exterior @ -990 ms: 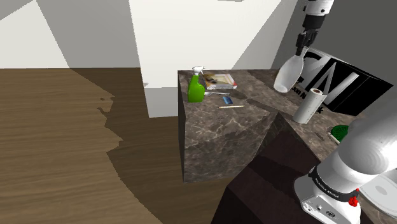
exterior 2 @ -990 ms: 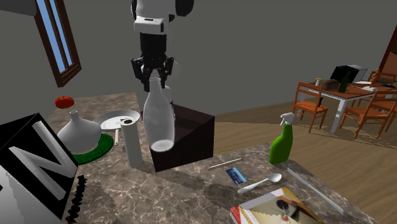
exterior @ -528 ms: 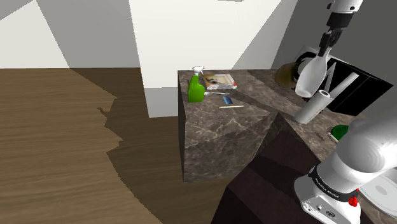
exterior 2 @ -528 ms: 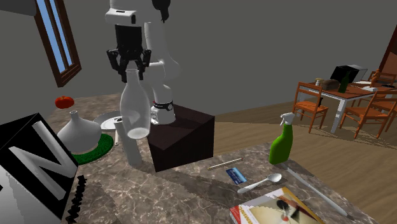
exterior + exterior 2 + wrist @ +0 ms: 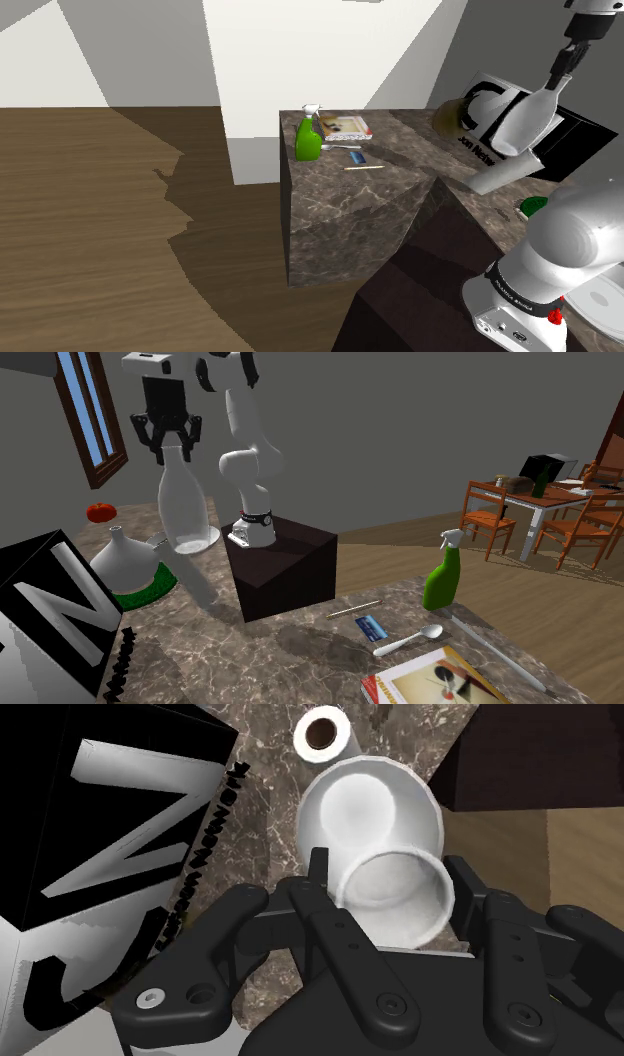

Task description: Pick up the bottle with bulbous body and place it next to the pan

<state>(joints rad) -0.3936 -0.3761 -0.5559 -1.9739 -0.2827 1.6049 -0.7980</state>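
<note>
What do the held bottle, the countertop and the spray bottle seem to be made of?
The bottle looks pale, glossy and partly see-through: probably glass, though clear plastic would look alike. The countertop shows brown veining with slight sheen, like polished stone. The spray bottle has a glossy green body and white trigger, likely plastic.

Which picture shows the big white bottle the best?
The second exterior view: the whole bottle hangs by its neck from the gripper, above the counter. The shoulder view shows it against the black box. The wrist view looks down its neck between the fingers.
</note>
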